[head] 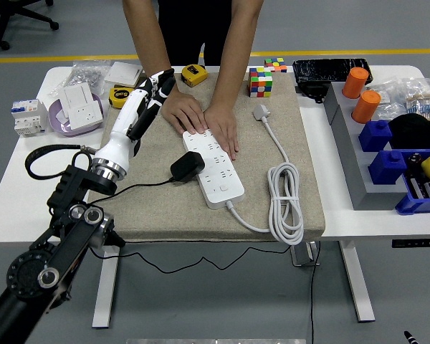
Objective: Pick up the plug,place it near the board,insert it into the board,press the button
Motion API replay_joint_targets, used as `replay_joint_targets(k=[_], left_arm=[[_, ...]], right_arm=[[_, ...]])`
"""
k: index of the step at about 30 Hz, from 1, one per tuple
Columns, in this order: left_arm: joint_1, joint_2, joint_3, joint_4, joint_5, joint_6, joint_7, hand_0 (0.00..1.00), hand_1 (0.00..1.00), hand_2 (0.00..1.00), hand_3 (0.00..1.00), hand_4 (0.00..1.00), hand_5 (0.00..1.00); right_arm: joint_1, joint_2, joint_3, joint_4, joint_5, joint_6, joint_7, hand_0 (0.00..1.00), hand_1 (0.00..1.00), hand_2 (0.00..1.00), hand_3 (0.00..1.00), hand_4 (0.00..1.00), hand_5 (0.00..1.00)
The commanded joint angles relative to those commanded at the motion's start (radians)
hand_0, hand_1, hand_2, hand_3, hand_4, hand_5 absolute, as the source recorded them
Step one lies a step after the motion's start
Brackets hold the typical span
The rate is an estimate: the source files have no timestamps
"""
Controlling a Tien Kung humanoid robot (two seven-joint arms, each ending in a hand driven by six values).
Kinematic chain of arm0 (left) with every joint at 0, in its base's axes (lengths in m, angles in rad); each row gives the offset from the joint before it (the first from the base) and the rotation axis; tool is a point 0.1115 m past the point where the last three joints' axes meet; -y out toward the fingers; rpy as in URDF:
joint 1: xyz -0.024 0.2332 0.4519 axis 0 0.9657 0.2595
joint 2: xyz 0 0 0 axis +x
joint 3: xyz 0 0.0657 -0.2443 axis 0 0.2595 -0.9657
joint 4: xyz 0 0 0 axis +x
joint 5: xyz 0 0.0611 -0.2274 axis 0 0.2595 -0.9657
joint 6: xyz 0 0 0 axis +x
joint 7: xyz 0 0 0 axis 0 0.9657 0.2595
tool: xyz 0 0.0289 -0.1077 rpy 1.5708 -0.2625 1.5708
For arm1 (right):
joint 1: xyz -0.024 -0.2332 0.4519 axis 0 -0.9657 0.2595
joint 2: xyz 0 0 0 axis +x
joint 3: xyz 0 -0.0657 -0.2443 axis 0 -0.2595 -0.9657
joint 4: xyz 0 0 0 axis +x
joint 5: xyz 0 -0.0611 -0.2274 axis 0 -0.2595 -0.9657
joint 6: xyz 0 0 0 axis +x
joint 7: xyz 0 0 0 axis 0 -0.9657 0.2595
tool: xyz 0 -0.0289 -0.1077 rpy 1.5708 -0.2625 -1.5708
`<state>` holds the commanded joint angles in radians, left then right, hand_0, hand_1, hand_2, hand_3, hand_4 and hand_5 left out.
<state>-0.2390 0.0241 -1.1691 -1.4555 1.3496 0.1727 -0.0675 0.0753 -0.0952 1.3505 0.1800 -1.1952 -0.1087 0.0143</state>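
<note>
The black plug (188,166) lies on the beige mat (150,208), against the left side of the white power strip (218,175); its thin black cord runs left toward my arm. My left hand (156,84) is raised well beyond the plug, near the mat's far left corner, with its fingers stretched out and holding nothing. A person at the far side presses both hands (204,118) flat on the strip's far end. The right arm is out of view but for a fingertip at the bottom right edge.
The strip's white cable (287,204) is coiled on the mat's right, ending in a white plug (262,111). Yellow tape measures (123,97), Rubik's cubes (261,81) and a purple bowl (77,113) sit at the back. A grey tray (347,154) with blue blocks stands at the right.
</note>
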Motion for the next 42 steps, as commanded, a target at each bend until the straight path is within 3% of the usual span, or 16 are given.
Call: replay_joint_targets(k=[3,6,10,12,16,23,29,42], left_arm=[[0.095,0.034,0.014,-0.066,-0.058,-0.007,-0.005,0.924,0.960,0.925,0.903,0.998,0.998],[0.165,0.061,0.016,-0.070,-0.045,-0.014,0.003,0.945,0.959,0.918,0.899,0.998,0.998],[0.210,0.078,0.012,-0.043,0.040,-0.031,0.033,0.945,0.959,0.918,0.899,0.998,0.998],[0.219,0.085,0.017,-0.031,0.106,-0.039,0.052,0.998,0.963,0.926,0.879,0.998,0.998],[0.211,0.094,0.041,0.009,0.241,-0.050,0.076,0.998,0.963,0.926,0.879,0.998,0.998],[0.160,0.091,0.103,0.085,0.358,-0.042,0.076,0.998,0.957,0.916,0.855,0.998,0.998],[0.128,0.073,0.116,0.132,0.426,-0.027,0.069,0.998,0.955,0.913,0.847,0.998,0.998],[0.062,0.029,0.141,0.193,0.476,0.005,0.049,0.998,0.947,0.898,0.834,0.998,0.998]], right_arm=[[-0.003,-0.002,0.008,0.000,0.003,-0.001,0.003,0.761,0.767,0.754,0.803,0.998,0.919],[-0.009,0.000,0.018,0.000,-0.001,-0.002,0.003,0.761,0.766,0.753,0.803,0.998,0.925],[-0.012,0.002,0.021,0.000,0.000,-0.002,0.003,0.761,0.766,0.753,0.803,0.998,0.925],[-0.012,0.002,0.020,0.000,0.002,-0.002,0.004,0.760,0.766,0.753,0.803,0.998,0.931],[-0.012,0.000,0.019,0.000,0.005,-0.002,0.004,0.760,0.766,0.753,0.803,0.998,0.931],[-0.013,-0.004,0.033,0.000,-0.006,-0.003,0.001,0.761,0.766,0.753,0.803,0.998,0.933],[-0.011,-0.003,0.027,0.000,0.001,-0.001,0.002,0.760,0.766,0.753,0.803,0.998,0.933],[-0.008,-0.003,0.020,0.000,0.000,0.002,0.000,0.760,0.766,0.752,0.802,0.998,0.936]])
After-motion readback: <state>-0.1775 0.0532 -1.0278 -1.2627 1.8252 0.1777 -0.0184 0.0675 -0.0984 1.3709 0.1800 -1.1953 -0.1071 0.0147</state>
